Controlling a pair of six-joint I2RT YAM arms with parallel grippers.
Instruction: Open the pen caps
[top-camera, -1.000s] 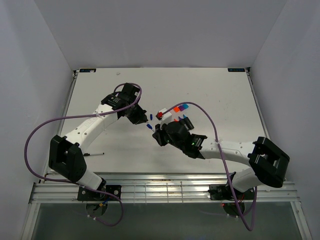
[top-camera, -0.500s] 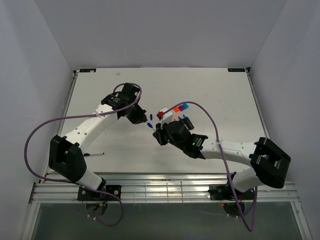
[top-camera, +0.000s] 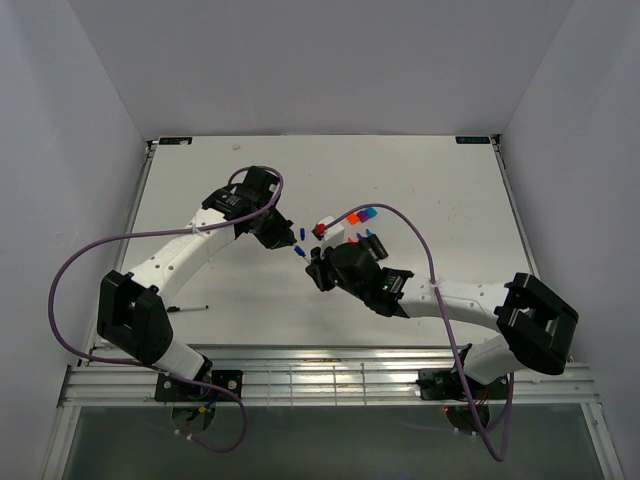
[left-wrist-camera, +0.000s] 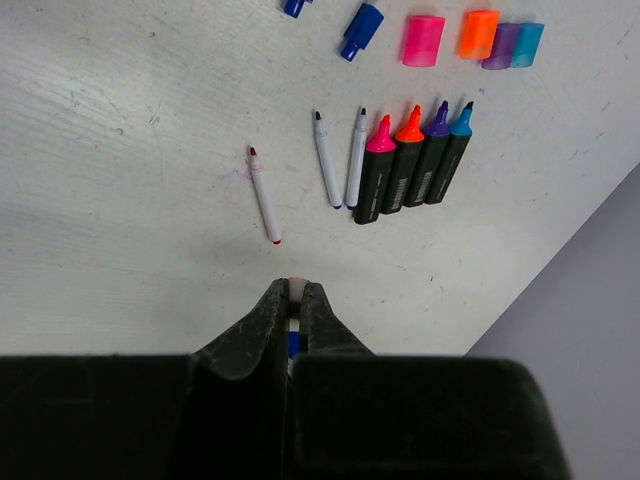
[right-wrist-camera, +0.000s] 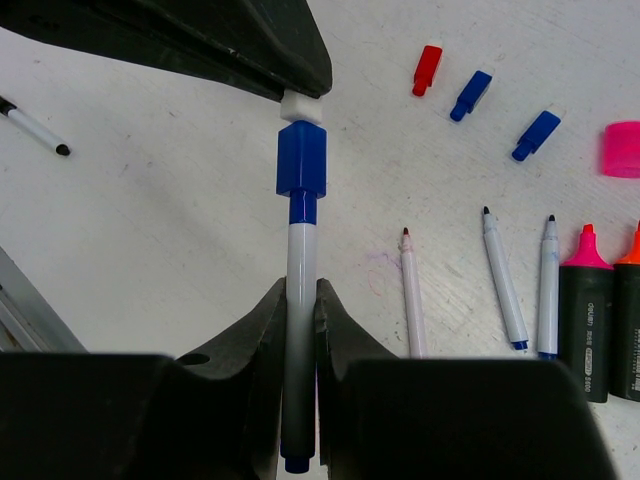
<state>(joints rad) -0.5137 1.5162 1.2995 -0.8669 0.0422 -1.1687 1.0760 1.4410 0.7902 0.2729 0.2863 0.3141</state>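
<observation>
**Two caps left, one pinched between both arms**

Most of the job looks done. A row of four black markers (left-wrist-camera: 410, 165) lies on the surface (left-wrist-camera: 130, 150) with pink, orange, purple and cyan tips bare. Beyond those tips lie the pink cap (left-wrist-camera: 423, 40), orange cap (left-wrist-camera: 478, 33), purple cap (left-wrist-camera: 501, 47) and cyan cap (left-wrist-camera: 529, 44), all off and apart from the row. Just beside the row, on its pink-tipped side, lie three thin pens (left-wrist-camera: 328, 160), their tips bare too. Their red cap (right-wrist-camera: 427, 70) and two loose blue caps (right-wrist-camera: 470, 94) lie past the pen tips, farther from the row than the pink cap.

What is left is the black cap on a pen lying at the left, and the blue cap. It sits on a white pen (right-wrist-camera: 300, 260) held off the surface, on the thin-pen side of the row and well apart from it. The right pincer (right-wrist-camera: 300, 290) is pressed together on the pen's body, with the cap standing clear ahead of its fingertips. The left pincer (left-wrist-camera: 293, 292) is pressed together too and meets the pen end-on. It seems to pinch the cap's far end, though its own fingers hide the contact. The cap looks seated, so I judge the pull-apart is not yet done.
</observation>
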